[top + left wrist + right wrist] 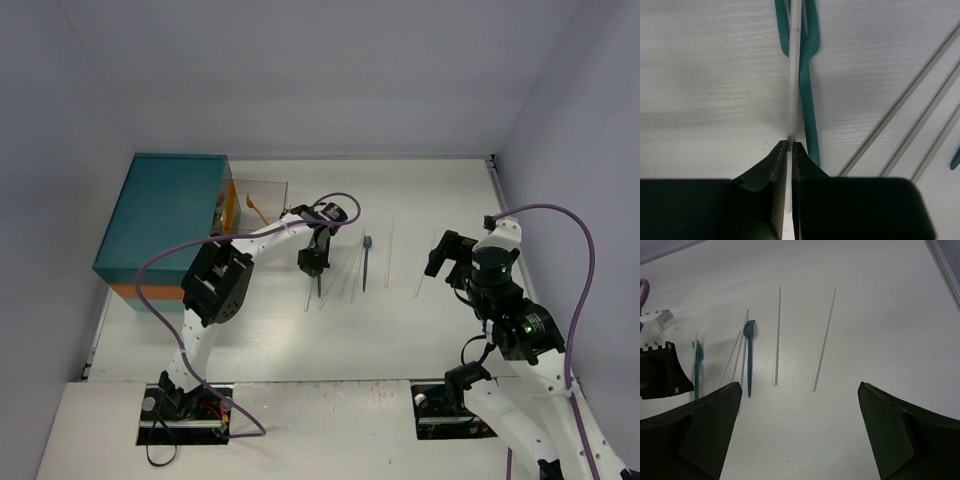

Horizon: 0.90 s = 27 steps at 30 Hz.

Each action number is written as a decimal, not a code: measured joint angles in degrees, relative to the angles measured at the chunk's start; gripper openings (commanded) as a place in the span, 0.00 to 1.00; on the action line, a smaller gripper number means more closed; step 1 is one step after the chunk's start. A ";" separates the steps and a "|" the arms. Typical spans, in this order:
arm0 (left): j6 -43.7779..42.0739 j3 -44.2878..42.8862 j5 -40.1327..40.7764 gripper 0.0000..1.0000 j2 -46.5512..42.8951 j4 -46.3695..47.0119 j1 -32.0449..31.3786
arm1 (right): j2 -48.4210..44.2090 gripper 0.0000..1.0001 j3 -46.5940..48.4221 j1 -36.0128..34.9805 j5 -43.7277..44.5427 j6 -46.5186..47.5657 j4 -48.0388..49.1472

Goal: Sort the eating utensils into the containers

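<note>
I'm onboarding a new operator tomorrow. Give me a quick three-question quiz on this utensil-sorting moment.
1. What is the left gripper pinching? A. a blue fork. B. a pale chopstick. C. an orange spoon.
2. True or false: the right gripper is open and holds nothing.
3. What colour is the fork that the held chopstick crosses?

Key: 1 B. 2 true. 3 teal.

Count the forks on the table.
2: a slim teal plastic fork beside the pale chopstick in the left end effector; a blue plastic fork right of it. Others may be hidden.
</note>
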<state>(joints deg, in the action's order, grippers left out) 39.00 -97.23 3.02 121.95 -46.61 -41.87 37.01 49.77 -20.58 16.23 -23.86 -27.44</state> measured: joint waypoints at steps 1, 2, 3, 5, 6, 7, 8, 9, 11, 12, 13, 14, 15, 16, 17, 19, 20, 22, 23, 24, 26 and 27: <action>-0.03 0.00 0.08 0.00 -0.05 0.00 0.00 | 0.00 1.00 -0.07 0.00 0.00 -0.01 -0.01; -0.04 0.00 0.21 0.00 -0.13 0.00 0.00 | 0.00 1.00 -0.12 0.00 0.00 -0.02 -0.02; -0.03 0.00 0.37 0.00 -0.34 0.00 0.00 | 0.00 1.00 -0.15 0.00 0.00 -0.02 -0.02; -0.01 0.00 0.83 0.00 -0.91 -0.03 0.00 | 0.01 1.00 -0.16 0.00 0.00 -0.04 -0.01; 0.03 0.00 1.12 0.00 -1.35 -0.04 0.00 | 0.02 1.00 -0.16 0.00 0.00 -0.04 -0.02; 0.08 0.00 1.38 0.00 -1.89 -0.04 0.00 | 0.02 1.00 -0.16 0.00 0.00 -0.04 0.00; 0.17 0.00 1.59 0.00 -2.46 -0.04 0.00 | 0.02 1.00 -0.16 0.00 0.00 -0.04 -0.02; 0.26 -0.01 1.74 0.00 -3.03 -0.04 0.00 | 0.01 1.00 -0.16 0.00 0.01 -0.06 -0.02; 0.44 -0.08 1.94 0.00 -4.04 -0.02 0.00 | 0.00 1.00 -0.16 0.00 0.01 -0.09 -0.01; 0.53 -0.26 1.97 0.00 -4.35 -0.08 -0.04 | 0.00 1.00 -0.16 0.00 0.00 -0.09 -0.01; 0.61 -0.63 1.95 0.00 -4.43 -0.26 -0.15 | 0.00 1.00 -0.16 0.00 0.00 -0.09 -0.02; 0.62 -1.02 1.91 0.00 -4.42 -0.22 -0.22 | 0.00 1.00 -0.16 0.00 0.00 -0.10 -0.02; 0.64 -1.45 1.85 0.00 -4.41 -0.21 -0.31 | 0.00 1.00 -0.16 0.00 0.00 -0.11 -0.02; 0.68 -2.09 1.75 0.00 -4.36 -0.52 -0.52 | 0.00 1.00 -0.16 0.00 0.00 -0.11 -0.02; 0.77 -3.08 1.60 0.00 -4.16 -0.80 -0.79 | 0.00 1.00 -0.16 0.00 0.00 -0.11 -0.01; 1.38 -5.78 0.97 0.00 -3.26 -0.73 -1.51 | 0.00 1.00 -0.16 0.00 0.00 -0.11 -0.01; 1.76 -7.03 0.62 0.00 -2.76 -0.50 -1.92 | 0.00 1.00 -0.16 0.00 0.00 -0.11 0.00; 2.28 -8.79 0.28 0.05 -1.82 -0.17 -2.59 | 0.00 1.00 -0.16 0.00 0.00 -0.11 0.00; 2.49 -9.15 0.23 0.08 -1.50 0.01 -2.92 | 0.00 1.00 -0.16 0.00 0.00 -0.11 0.00; 2.71 -9.36 0.25 0.10 -1.24 0.09 -3.15 | -0.03 1.00 -0.16 0.00 0.00 -0.11 0.00; 3.31 -9.40 0.51 0.12 -0.89 -0.05 -3.31 | -0.16 1.00 -0.16 0.00 0.00 -0.11 -0.02; 3.49 -9.39 0.83 0.12 -0.85 -0.16 -3.06 | -0.28 1.00 -0.16 0.00 0.00 -0.11 -0.02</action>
<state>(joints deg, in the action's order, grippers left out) 42.50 -106.62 3.85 121.10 -46.77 -44.93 36.74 49.60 -20.58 16.23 -23.97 -27.46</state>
